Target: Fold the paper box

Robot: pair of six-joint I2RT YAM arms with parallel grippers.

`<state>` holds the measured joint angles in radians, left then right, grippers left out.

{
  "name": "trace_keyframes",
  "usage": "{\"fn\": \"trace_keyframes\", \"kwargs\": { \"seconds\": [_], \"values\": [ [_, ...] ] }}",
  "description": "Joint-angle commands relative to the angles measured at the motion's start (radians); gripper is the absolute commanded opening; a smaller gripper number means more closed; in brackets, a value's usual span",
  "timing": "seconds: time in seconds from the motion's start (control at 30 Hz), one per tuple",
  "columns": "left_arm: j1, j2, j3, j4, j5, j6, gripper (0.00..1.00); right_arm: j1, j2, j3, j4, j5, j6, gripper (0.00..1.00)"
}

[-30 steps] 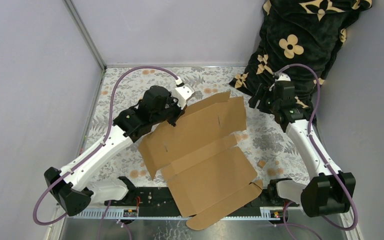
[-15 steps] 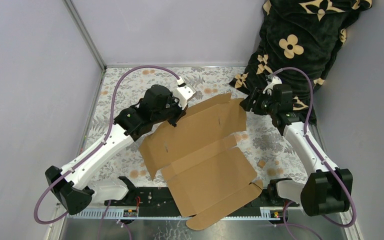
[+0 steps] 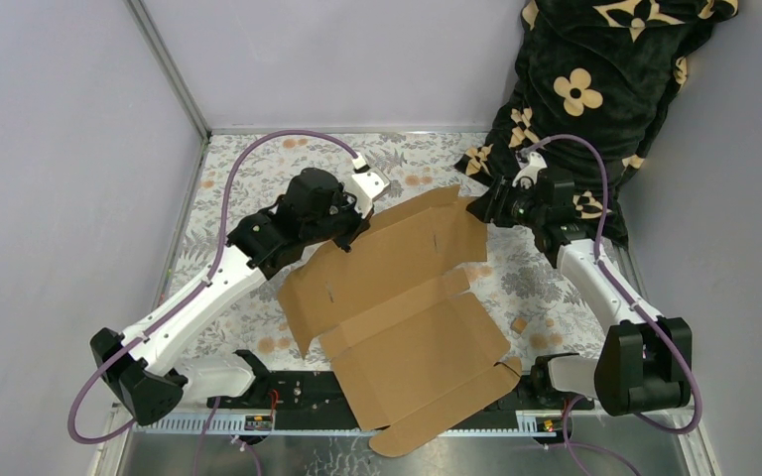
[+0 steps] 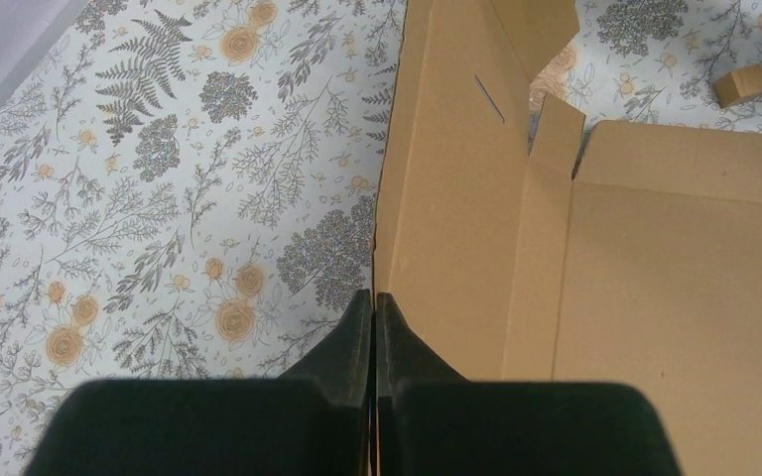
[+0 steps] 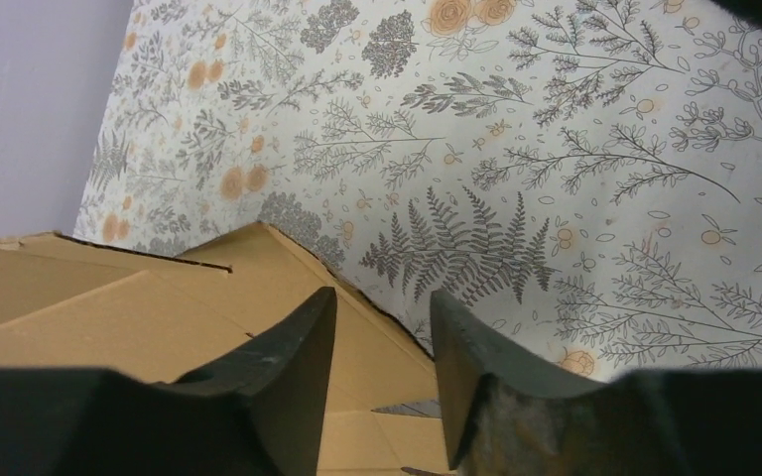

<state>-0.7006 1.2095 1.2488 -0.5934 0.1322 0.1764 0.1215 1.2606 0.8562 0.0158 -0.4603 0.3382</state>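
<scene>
Right wrist: right gripper [image 5: 382, 297] partly open, paper box [image 5: 109, 317] flap at eight o'clock; left gripper [image 4: 372, 300] clamps its edge.

The unfolded paper box [image 3: 407, 297] lies on the flowery tabletop [image 3: 248, 169], its near flap past the near edge. The left gripper [image 3: 349, 238] is at its far left edge, and the right gripper [image 3: 481, 210] is at its far right corner.

No words, numbers, labels or brand names can be read anywhere. The paper box [image 3: 407, 297] is bare, unprinted brown cardboard. The dark blanket [image 3: 595, 79] behind it shows only tan flower and star shapes.
</scene>
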Motion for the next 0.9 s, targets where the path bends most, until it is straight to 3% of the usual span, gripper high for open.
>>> {"fn": "trace_keyframes", "kwargs": {
  "seconds": [0.0, 0.1, 0.23, 0.53, 0.87],
  "values": [
    [-0.004, 0.023, 0.047, 0.014, -0.012, 0.028, 0.03, -0.003, -0.005, -0.013, 0.056, -0.060, -0.010, 0.41],
    [-0.005, 0.051, 0.066, 0.016, -0.048, 0.033, 0.02, -0.003, -0.023, -0.023, 0.039, -0.060, -0.020, 0.24],
    [-0.005, 0.102, 0.097, 0.021, -0.089, 0.035, 0.02, -0.002, -0.068, -0.041, 0.008, -0.063, -0.024, 0.14],
    [0.008, 0.240, 0.176, 0.053, -0.171, 0.052, 0.02, 0.002, -0.155, -0.035, -0.158, -0.082, 0.002, 0.11],
    [0.112, 0.319, 0.196, 0.142, -0.100, -0.004, 0.03, 0.034, -0.243, 0.007, -0.295, -0.132, 0.067, 0.08]
  ]
}}
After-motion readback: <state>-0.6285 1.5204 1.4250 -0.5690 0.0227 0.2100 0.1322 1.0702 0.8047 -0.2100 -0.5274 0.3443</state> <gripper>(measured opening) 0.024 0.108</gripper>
